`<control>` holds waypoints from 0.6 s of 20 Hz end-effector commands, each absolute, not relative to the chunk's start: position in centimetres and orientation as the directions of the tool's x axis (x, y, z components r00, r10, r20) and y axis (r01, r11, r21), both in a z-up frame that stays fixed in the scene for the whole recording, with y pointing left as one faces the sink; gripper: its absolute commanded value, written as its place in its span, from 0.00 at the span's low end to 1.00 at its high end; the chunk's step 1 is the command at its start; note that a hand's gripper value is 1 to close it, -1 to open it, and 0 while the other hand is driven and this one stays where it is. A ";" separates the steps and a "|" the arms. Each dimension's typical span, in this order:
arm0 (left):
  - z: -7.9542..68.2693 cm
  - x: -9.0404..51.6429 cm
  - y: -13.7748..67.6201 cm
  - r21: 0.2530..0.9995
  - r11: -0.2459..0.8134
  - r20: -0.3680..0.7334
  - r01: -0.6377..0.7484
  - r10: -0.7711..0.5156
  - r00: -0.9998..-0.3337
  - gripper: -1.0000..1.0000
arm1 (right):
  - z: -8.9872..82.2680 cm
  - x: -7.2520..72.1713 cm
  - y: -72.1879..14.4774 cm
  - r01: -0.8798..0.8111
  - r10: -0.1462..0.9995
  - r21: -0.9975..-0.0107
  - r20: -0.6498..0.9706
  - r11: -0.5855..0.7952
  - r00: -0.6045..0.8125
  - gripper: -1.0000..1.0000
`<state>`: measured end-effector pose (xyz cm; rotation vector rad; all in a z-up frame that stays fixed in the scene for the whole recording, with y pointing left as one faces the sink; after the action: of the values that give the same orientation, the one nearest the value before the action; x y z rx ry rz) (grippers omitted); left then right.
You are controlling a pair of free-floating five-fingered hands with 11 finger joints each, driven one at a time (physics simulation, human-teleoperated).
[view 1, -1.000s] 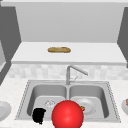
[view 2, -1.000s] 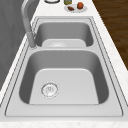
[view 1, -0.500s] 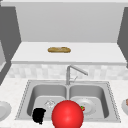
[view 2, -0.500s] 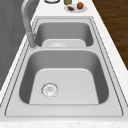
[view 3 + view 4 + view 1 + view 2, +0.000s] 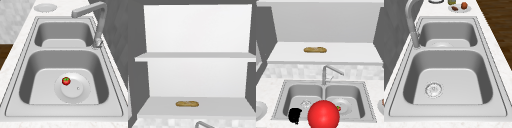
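- From the front, a black hand (image 5: 295, 115) shows at the near edge of the sink (image 5: 283, 91), low on the left; it is a dark blob and I cannot tell whether its fingers are apart or curled.
- Just to its right a big red ball (image 5: 323, 114) sits close to the camera, covering the near middle of the sink and part of the plate (image 5: 344, 106) in the right basin.
- A small tomato (image 5: 338, 108) peeks out at the ball's right edge in that view; I cannot tell whether the hand touches the ball.
- The right side view gives what the ball hides: the tomato (image 5: 66, 80) lies on the plate (image 5: 82, 93), towards its rim, in the nearer basin.
- The left side view looks into the other basin, with its drain (image 5: 434, 89) bare.
- That view also catches a small dish (image 5: 459, 9) with two pieces of food on the far counter.
- The faucet (image 5: 330, 71) stands behind the divider, its spout swung towards the right basin.
- A round white plate (image 5: 45, 7) lies on the counter past the far end of the sink in the right side view.
- In the upper view a loaf of bread (image 5: 187, 103) lies on the lower shelf (image 5: 228, 105); the front view shows the same loaf (image 5: 315, 49) above the faucet.
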<state>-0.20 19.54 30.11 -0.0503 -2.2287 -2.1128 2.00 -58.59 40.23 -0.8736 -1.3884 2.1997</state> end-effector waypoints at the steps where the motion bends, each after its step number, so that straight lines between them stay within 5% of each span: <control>1: 30.1 -0.2 19.5 0.996 0.054 0.073 0.072 -0.025 -0.997 0.50 | 41.2 1.4 -58.6 -0.089 0.699 -0.932 -0.197 -0.350 -0.687 0.00; 12: 30.1 -0.2 19.5 0.996 0.054 0.073 0.072 -0.025 -0.997 0.50 | 42.0 2.1 -58.1 -0.082 0.733 -0.971 -0.113 -0.225 -0.670 0.00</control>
<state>-0.20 19.54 30.11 -0.0503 -2.2287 -2.1128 1.90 -58.27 41.93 -0.8595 -1.4522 2.0606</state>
